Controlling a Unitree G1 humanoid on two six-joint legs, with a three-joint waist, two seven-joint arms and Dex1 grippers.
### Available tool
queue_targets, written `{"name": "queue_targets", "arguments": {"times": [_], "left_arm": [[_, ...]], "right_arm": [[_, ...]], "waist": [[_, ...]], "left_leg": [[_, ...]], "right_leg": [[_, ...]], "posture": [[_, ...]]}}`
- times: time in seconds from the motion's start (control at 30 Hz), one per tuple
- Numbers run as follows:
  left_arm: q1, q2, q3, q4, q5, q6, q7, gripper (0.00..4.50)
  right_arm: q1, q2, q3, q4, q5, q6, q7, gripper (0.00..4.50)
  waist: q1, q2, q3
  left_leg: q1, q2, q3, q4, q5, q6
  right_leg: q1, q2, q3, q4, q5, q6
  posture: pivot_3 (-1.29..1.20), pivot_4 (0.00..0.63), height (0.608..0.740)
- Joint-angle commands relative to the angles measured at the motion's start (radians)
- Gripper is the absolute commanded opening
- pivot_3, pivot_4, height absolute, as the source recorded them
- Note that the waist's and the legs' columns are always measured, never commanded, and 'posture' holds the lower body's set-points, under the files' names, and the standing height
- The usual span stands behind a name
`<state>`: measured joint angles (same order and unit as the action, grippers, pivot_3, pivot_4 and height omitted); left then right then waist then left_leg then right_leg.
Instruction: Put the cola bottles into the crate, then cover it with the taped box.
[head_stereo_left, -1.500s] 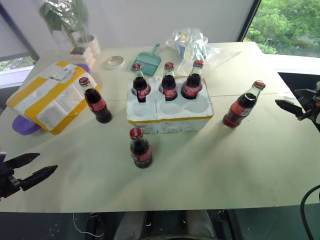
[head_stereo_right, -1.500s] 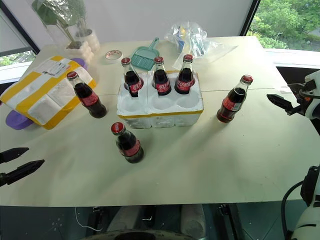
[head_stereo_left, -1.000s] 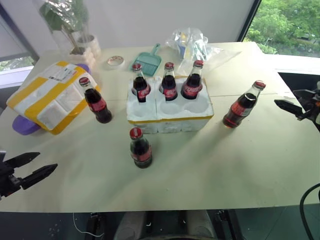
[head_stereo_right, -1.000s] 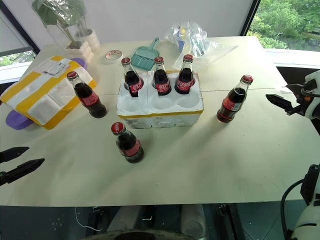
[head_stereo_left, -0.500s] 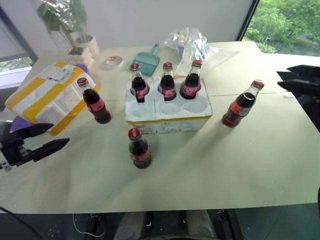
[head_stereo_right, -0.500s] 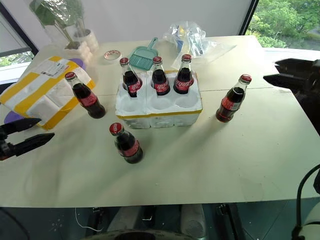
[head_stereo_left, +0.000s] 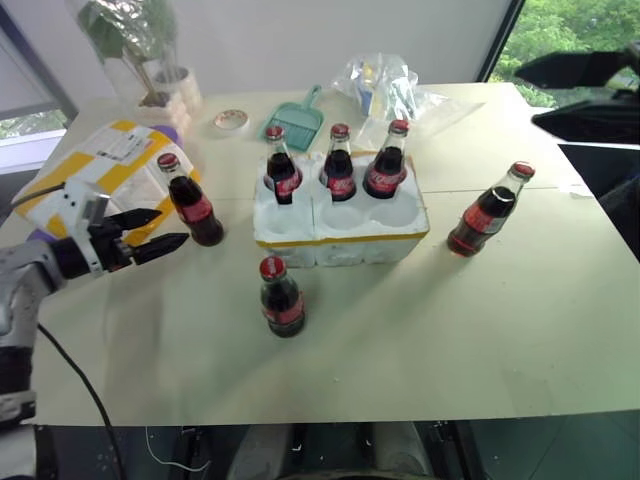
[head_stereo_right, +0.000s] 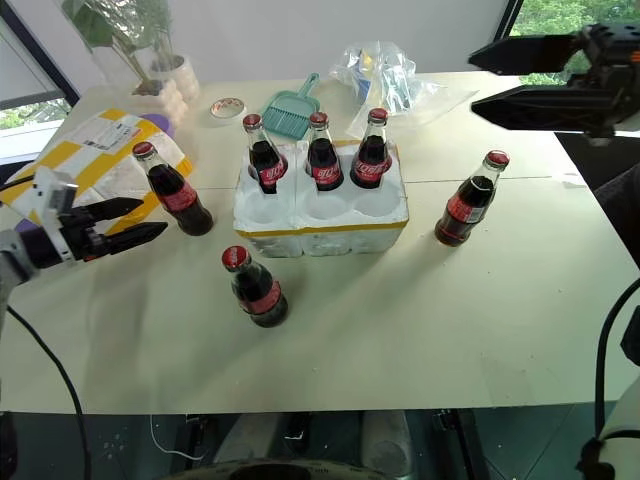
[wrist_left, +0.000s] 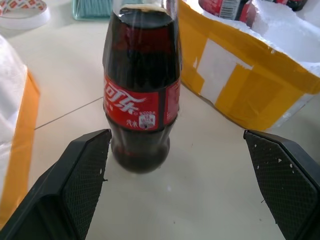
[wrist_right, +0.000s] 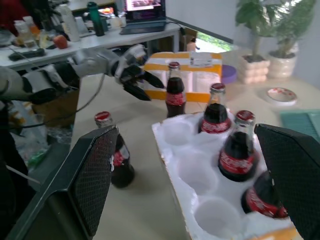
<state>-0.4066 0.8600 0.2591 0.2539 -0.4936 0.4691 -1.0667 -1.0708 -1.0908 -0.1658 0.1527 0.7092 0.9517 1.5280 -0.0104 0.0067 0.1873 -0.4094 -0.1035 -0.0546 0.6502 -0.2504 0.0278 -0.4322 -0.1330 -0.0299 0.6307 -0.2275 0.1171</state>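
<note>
1. Cream table (head_stereo_left: 420, 330) stretches across the frame, with a window and green trees at the upper right and a potted plant (head_stereo_left: 140, 50) at the upper left.
2. At the centre stands the crate (head_stereo_left: 340, 222); three cola bottles (head_stereo_left: 338, 176) fill its far row of wells, and the near wells are bare.
3. Three more bottles stand on the table: one left of the crate (head_stereo_left: 190, 202), one in front of it (head_stereo_left: 281, 297), and one at the right (head_stereo_left: 488, 209).
4. At the left lies the taped box (head_stereo_left: 85, 185), resting on something purple (head_stereo_left: 38, 238).
5. Behind the crate lie a teal dustpan (head_stereo_left: 297, 121), a roll of tape (head_stereo_left: 231, 121) and a clear plastic bag (head_stereo_left: 390, 85).
6. Left gripper (head_stereo_left: 160, 232) hovers just left of the left bottle, fingers spread wide and holding nothing.
7. Right gripper (head_stereo_right: 485, 85) hangs in the air at the upper right, fingers wide apart and empty.
</note>
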Motion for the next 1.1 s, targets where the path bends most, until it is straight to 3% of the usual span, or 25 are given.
{"name": "queue_targets", "arguments": {"times": [0.03,0.5,0.6,0.67,0.87,1.1], "left_arm": [[-0.09,-0.02,-0.019,0.093,0.036,-0.053,0.007,4.44],[-0.287,-0.128,-0.083,0.376,0.122,-0.138,-0.017,4.44],[-0.288,-0.129,-0.081,0.382,0.112,-0.125,-0.038,3.63],[-0.283,-0.124,-0.083,0.375,0.113,-0.122,-0.051,2.81],[-0.286,-0.087,-0.087,0.297,0.091,-0.052,-0.105,2.81],[-0.323,0.016,-0.087,0.049,-0.017,0.176,-0.256,2.81]], "right_arm": [[0.019,-0.002,-0.054,-0.093,0.071,0.031,-0.032,4.5],[0.126,0.009,-0.105,-0.206,0.179,0.068,-0.154,4.5],[0.139,0.007,-0.114,-0.222,0.199,0.072,-0.176,4.5],[0.15,0.007,-0.121,-0.234,0.211,0.073,-0.191,4.5],[0.195,0.007,-0.131,-0.256,0.216,0.057,-0.23,4.5],[0.28,0.001,-0.139,-0.301,0.207,0.018,-0.258,4.5]], "waist": [[0.0,0.0,0.0],[-0.002,-0.003,0.0],[0.0,-0.004,0.0],[0.0,-0.004,0.0],[0.0,-0.006,0.0],[-0.001,-0.014,0.005]], "left_leg": [[0.0,0.0,0.0,0.0,0.0,0.0],[0.0,-0.001,0.0,0.003,0.0,0.001],[0.0,-0.001,0.0,0.003,0.0,0.001],[0.0,-0.001,0.0,0.003,0.0,0.001],[-0.001,-0.001,0.0,0.003,0.0,0.002],[-0.005,-0.001,-0.001,0.005,0.0,0.001]], "right_leg": [[0.0,0.0,0.0,0.0,0.0,0.0],[0.001,0.0,0.0,0.001,0.002,0.002],[0.001,0.0,0.0,0.001,0.002,0.002],[0.001,0.0,0.0,0.001,0.002,0.002],[0.001,0.0,0.0,0.0,0.002,0.002],[-0.002,0.0,0.0,0.0,0.002,0.002]], "posture": [[0.0,0.15,0.738],[0.0,0.15,0.738],[0.0,0.15,0.738],[0.0,0.15,0.738],[0.0,0.15,0.738],[0.0,0.15,0.738]]}}
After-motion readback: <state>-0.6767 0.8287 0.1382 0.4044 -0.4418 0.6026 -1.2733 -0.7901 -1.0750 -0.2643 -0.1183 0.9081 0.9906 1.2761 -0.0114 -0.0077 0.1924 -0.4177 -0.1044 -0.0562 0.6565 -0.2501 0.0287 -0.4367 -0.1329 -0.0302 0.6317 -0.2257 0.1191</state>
